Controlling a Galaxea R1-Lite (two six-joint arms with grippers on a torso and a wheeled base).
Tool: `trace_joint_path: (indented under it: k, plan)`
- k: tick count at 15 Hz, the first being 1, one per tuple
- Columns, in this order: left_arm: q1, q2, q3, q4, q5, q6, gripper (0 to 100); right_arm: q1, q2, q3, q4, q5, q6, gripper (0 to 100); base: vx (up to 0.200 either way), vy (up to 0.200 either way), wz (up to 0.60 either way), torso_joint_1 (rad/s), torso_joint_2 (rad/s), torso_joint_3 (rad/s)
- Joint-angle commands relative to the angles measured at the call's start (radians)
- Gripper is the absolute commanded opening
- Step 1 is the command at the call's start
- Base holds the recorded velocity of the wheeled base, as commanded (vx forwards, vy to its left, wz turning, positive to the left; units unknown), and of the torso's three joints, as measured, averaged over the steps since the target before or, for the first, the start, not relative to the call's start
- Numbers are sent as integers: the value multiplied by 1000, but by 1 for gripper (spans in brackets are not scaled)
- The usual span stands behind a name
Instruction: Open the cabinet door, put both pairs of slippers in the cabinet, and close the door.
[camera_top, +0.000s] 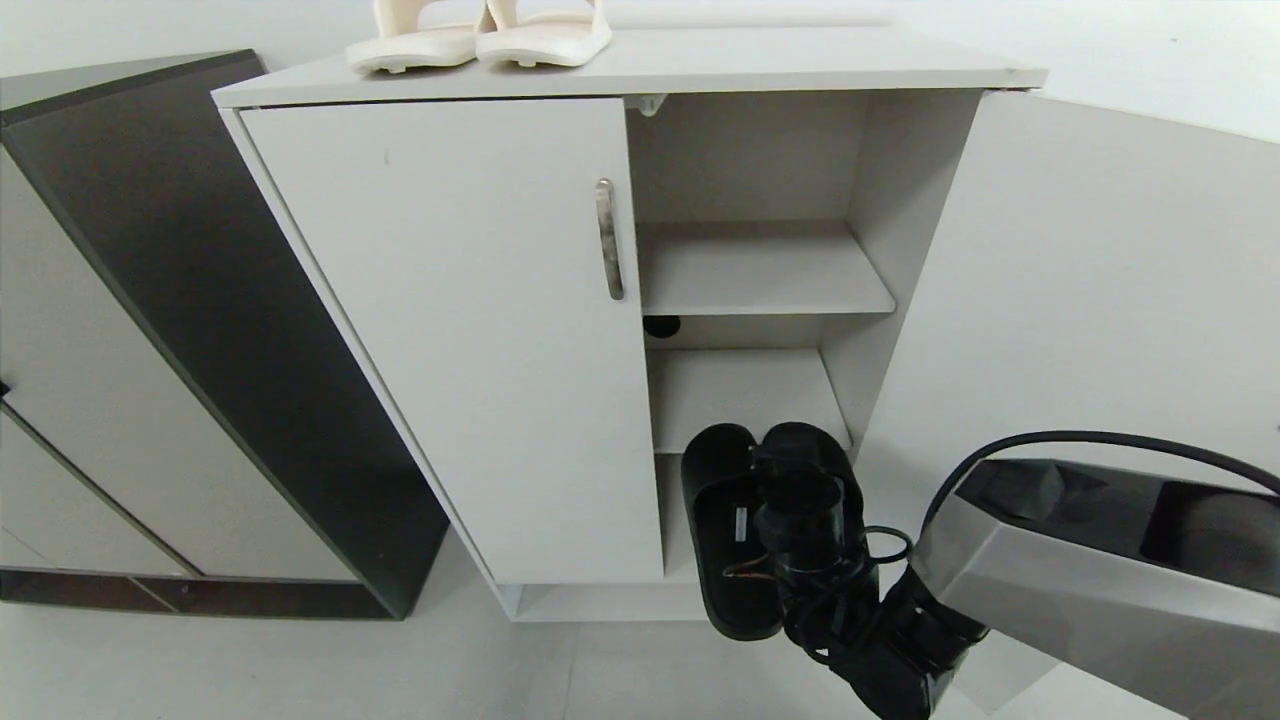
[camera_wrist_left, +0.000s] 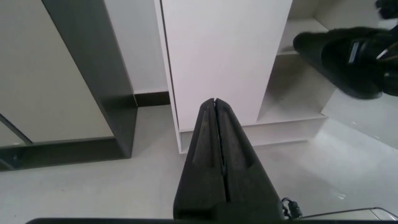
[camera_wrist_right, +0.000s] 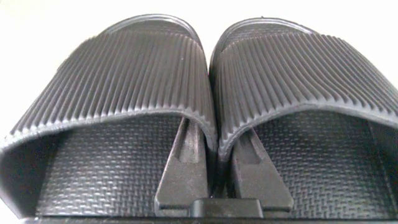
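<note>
**Q:** Fingers (camera_wrist_right: 183, 168) of the right gripper (camera_wrist_right: 216, 134)?
**R:** Clamped on the touching inner walls of the 2 black slippers (camera_top: 735, 530), 1 finger inside each.
**Q:** And the left gripper (camera_wrist_left: 214, 143)?
**R:** Pressed together, holding nothing.
**Q:** What about the cabinet (camera_top: 900, 200)?
**R:** Its left door (camera_top: 450, 330) is shut and its right door (camera_top: 1080, 280) is open. The black pair hangs before the lower compartments, and 2 cream slippers (camera_top: 480, 40) sit on top.

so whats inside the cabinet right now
Open half: two shelves, a small dark object under the upper one, black slippers at the bottom opening. The closed left door hides the rest.
</note>
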Motion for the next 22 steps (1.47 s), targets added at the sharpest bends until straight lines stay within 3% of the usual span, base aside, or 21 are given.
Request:
trace_joint_path:
  k: [1, 5, 15, 17, 22]
  plan:
    - [0, 2, 0, 0, 0, 0, 0, -6, 39, 4, -3, 0, -4, 0, 0, 0, 0, 0, 0, 0]
    - [0, 2, 0, 0, 0, 2, 0, -16, 45, 4, -3, 1, -4, 0, 0, 0, 0, 0, 0, 0]
    - [0, 2, 0, 0, 0, 0, 0, -16, 55, 1, -9, 1, 0, 0, 200, 0, 0, 2, 2, 2]
    - [0, 2, 0, 0, 0, 0, 0, -16, 58, -5, -9, 3, 0, 0, 0, 0, 0, 0, 0, 0]
    - [0, 2, 0, 0, 0, 0, 0, -65, 112, -160, 50, 12, -7, 0, 0, 0, 0, 0, 0, 0]
